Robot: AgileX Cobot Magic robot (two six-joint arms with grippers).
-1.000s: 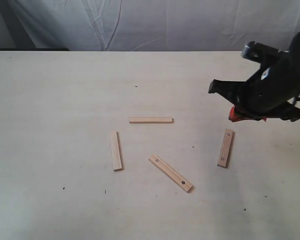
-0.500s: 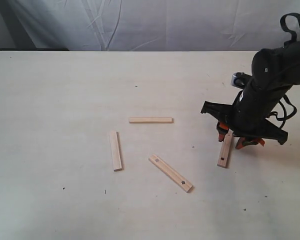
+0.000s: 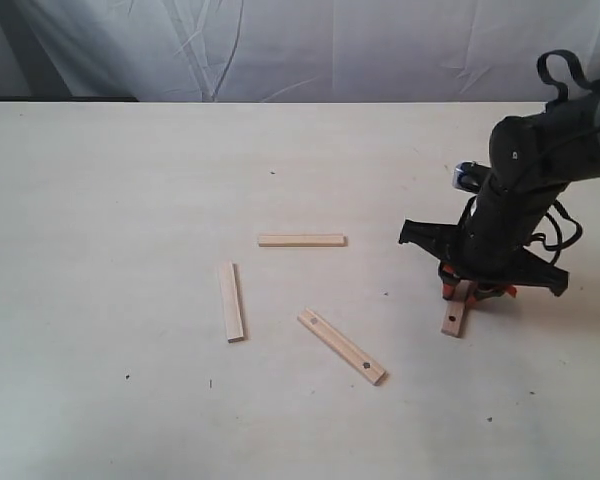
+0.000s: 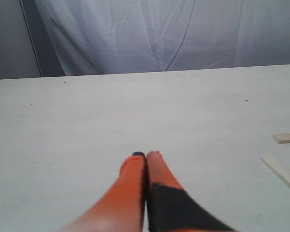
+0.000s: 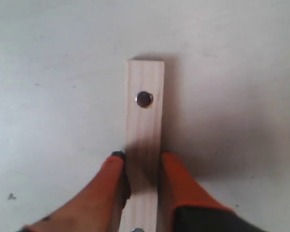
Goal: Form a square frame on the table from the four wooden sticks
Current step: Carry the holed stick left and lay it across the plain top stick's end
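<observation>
Four wooden sticks lie apart on the table (image 3: 130, 200). A plain stick (image 3: 302, 240) lies crosswise in the middle, another plain stick (image 3: 231, 301) lies lengthwise to its left, and a dotted stick (image 3: 342, 346) lies slanted nearer the front. My right gripper (image 3: 468, 290) is down on the middle of the second dotted stick (image 3: 455, 315). In the right wrist view its orange fingers (image 5: 113, 174) hug both long edges of that stick (image 5: 145, 111), gripper (image 5: 141, 162) shut on it. My left gripper (image 4: 146, 154) is shut and empty above bare table. No square frame is formed.
A wrinkled grey-white cloth backdrop (image 3: 310, 50) hangs behind the table's far edge. The left wrist view catches the ends of two sticks (image 4: 287, 137) at its border. The left arm does not show in the exterior view.
My right arm has come down from above the table onto the right dotted stick, and its fingers have closed in from a wide spread to the stick's edges.
</observation>
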